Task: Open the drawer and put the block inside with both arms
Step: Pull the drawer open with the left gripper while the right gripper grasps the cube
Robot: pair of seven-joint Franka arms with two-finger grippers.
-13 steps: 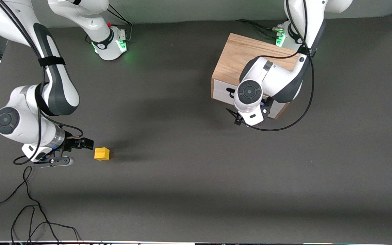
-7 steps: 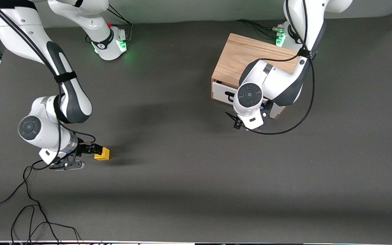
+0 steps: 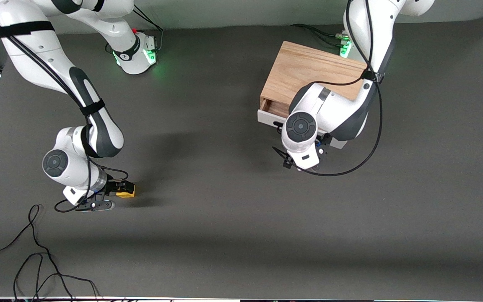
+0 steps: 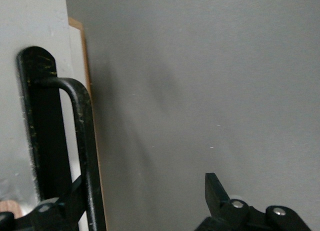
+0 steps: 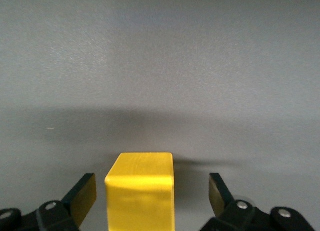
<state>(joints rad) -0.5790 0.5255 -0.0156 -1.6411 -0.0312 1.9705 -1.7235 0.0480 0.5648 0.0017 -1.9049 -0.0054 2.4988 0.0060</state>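
The yellow block (image 3: 126,191) sits on the dark grey bench (image 3: 233,218) toward the right arm's end, well apart from the wooden cabinet (image 3: 308,75). The right hand (image 3: 113,195) is low at the bench with the block between its spread fingers (image 5: 82,193); in the right wrist view there is a gap on each side of the cube, so neither finger touches it.

The cabinet stands near the bench's edge by the left arm's base. Its white-fronted drawer (image 3: 268,118) is pulled partly out, showing a strip of light wood interior. The left hand (image 3: 308,144) is at the drawer front, with the black bar handle (image 4: 82,141) running between its fingers; the fingers look spread rather than clamped on the bar
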